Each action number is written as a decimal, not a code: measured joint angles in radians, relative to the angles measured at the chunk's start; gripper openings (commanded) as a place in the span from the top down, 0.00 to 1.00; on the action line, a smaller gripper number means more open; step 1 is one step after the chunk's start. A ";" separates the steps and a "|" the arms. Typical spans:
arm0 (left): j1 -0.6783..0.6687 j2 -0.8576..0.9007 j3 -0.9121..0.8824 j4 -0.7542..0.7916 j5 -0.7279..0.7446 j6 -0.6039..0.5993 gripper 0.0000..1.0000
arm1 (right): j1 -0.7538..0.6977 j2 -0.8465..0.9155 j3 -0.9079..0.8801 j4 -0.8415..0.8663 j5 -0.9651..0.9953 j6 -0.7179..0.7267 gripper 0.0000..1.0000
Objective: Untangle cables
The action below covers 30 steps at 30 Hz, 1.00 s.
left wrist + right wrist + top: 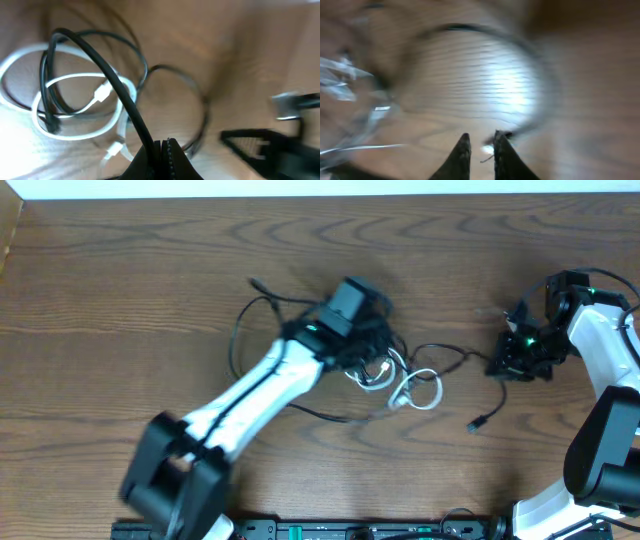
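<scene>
The white cable (418,388) and the black cable (243,328) lie tangled at the table's middle. The black one loops out to the left and runs right to a plug (478,423). My left gripper (368,352) is over the tangle. In the left wrist view its jaws (162,144) are shut on the black cable (107,75), which rises over the white loops (75,79). My right gripper (512,358) is at the black cable's right stretch. In the blurred right wrist view its fingers (480,137) stand narrowly apart with the black cable between them, and a black cable arc (535,75) ends at the right fingertip.
The wooden table (130,270) carries everything. The blurred white cable shows at the left of the right wrist view. The right arm's white body (605,340) stands along the right edge. A black rail (350,530) runs along the front edge.
</scene>
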<state>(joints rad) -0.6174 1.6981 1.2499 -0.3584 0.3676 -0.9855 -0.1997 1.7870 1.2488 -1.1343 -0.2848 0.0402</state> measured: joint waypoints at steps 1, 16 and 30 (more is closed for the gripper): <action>0.024 -0.043 0.000 -0.001 0.000 0.022 0.92 | -0.001 0.000 0.000 -0.001 0.025 0.019 0.90; 0.143 -0.337 0.000 0.007 0.232 0.132 0.92 | 0.120 0.000 0.000 -0.031 -0.556 -0.341 0.47; 0.143 -0.336 0.000 0.085 0.304 0.149 0.92 | 0.259 0.000 0.000 0.035 -0.777 -0.403 0.46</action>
<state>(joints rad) -0.4740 1.3617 1.2499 -0.2729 0.6720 -0.8368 0.0597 1.7870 1.2488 -1.0988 -1.0622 -0.3626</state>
